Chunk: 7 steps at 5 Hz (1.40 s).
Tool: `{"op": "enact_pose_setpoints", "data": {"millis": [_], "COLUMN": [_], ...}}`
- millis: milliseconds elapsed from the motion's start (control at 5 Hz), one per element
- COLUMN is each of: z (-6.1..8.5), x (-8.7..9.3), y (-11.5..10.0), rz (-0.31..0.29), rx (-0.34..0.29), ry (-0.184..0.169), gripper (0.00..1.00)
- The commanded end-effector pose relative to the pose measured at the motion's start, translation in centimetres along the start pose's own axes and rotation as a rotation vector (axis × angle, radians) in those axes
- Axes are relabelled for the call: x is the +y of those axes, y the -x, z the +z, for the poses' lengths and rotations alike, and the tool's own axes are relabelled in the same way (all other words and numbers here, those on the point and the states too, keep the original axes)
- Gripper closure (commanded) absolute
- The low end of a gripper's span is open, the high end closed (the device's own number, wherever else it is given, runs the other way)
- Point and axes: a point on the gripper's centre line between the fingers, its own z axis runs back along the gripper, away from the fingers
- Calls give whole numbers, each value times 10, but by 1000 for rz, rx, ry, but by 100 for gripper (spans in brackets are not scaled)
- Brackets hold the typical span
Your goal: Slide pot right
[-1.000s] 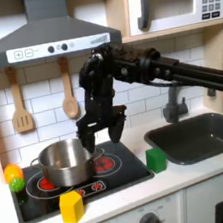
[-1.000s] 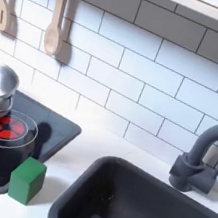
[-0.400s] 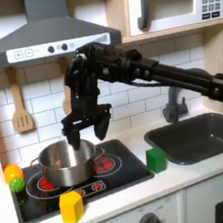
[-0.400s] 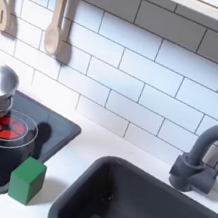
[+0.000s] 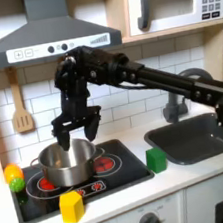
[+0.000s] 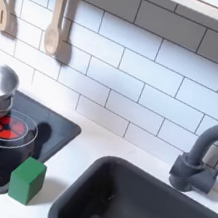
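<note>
Nearest, the yellow block (image 5: 71, 205) and green block (image 5: 156, 158) flank the pot (image 5: 66, 164) on the left burner; above its rim the tool (image 5: 75, 135), prongs apart, risks tipping it if it snags.

The end effector (image 5: 74, 132) moved leftward, at the same height, above the pot (image 5: 65, 163).

The pot (image 5: 65, 163) sits on the stove (image 5: 118, 173), sink (image 5: 198, 136) at the first exterior view's right.
</note>
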Motion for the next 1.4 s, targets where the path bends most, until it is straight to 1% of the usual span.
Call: {"op": "enact_pose_setpoints", "data": {"millis": [0,200,400,600,1000,1200], "z": [-12,-20,-32,-45,-57,-70], "x": [-9,-11,-12,-16,-11,-17], "y": [-23,-32,-34,-38,-50,-49], "rz": [-31,-38,-40,-54,-61,-79], "rx": [6,12,27,42,50,79], "ry": [-10,-14,-12,-4,-21,-12], "gripper": [0,0,0,0,0,0]}}
